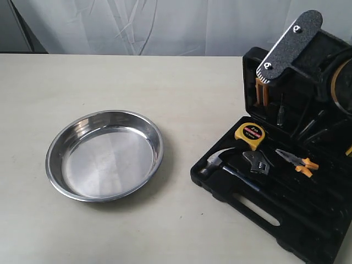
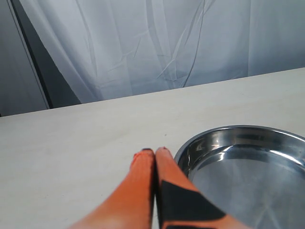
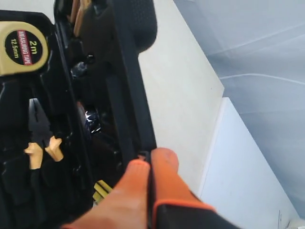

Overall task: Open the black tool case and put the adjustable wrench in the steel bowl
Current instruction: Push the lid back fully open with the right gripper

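Steel bowl [image 1: 104, 159] — glossy, mirror-bright metal; tool case [image 1: 308, 225] — matt black moulded plastic; table [image 1: 110, 82] smooth, pale and matt.

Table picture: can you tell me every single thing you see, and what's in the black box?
bowl: one, shiny silver, left on the table
table: one, pale beige, under everything
tool case: one, black, open, right on the table
tape measure: one, yellow, in the case
hammer: one, silver head, in the case nearest the bowl
wrench: one, silver and black, between hammer and pliers
pliers: one, orange handles, in the case
curtain: one, white, behind the table
left gripper: one, orange, shut, beside the bowl
right gripper: one, orange, shut, at the case's raised lid
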Controlling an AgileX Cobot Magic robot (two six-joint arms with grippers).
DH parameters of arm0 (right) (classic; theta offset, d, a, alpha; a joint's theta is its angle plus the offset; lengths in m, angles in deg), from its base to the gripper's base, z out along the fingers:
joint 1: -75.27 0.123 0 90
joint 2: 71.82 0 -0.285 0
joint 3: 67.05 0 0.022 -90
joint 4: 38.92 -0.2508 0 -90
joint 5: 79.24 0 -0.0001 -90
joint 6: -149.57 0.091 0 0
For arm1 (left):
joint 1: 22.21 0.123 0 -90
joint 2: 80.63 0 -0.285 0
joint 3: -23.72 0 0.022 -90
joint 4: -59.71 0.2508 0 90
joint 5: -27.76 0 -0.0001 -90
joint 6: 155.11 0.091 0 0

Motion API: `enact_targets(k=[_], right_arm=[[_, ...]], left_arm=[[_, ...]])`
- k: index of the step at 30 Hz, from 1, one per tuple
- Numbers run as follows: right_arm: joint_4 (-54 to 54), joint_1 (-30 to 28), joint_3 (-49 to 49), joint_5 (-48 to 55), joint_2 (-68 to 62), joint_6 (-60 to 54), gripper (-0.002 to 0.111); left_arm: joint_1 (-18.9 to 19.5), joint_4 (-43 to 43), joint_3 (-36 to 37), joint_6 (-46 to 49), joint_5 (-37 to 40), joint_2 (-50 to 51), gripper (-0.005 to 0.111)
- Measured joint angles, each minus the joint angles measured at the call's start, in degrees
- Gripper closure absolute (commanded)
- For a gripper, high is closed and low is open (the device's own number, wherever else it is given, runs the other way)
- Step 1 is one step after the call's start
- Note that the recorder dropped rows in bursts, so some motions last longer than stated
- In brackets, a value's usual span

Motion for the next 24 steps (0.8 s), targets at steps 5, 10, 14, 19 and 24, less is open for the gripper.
enact_targets(k=[5,10,14,19,24], right_arm=[[4.78,-1.08,0.00,0.66,-2.60,4.78,0.109],[9.57,-6.44,0.11,-0.14,-5.89,7.99,0.109],[12.77,-10.58,0.23,-2.65,-7.27,12.17,0.109],[16.01,-14.41,0.23,-6.31,-8.40,17.63,0.109],[19.33,-16.51,0.23,-7.71,-8.97,23.94,0.109]], left_arm=[[0.00,0.00,0.00,0.00,0.00,0.00,0.106],[0.00,0.00,0.00,0.00,0.00,0.00,0.106],[0.00,0.00,0.00,0.00,0.00,0.00,0.106],[0.00,0.00,0.00,0.00,0.00,0.00,0.106],[0.00,0.00,0.00,0.00,0.00,0.00,0.106]])
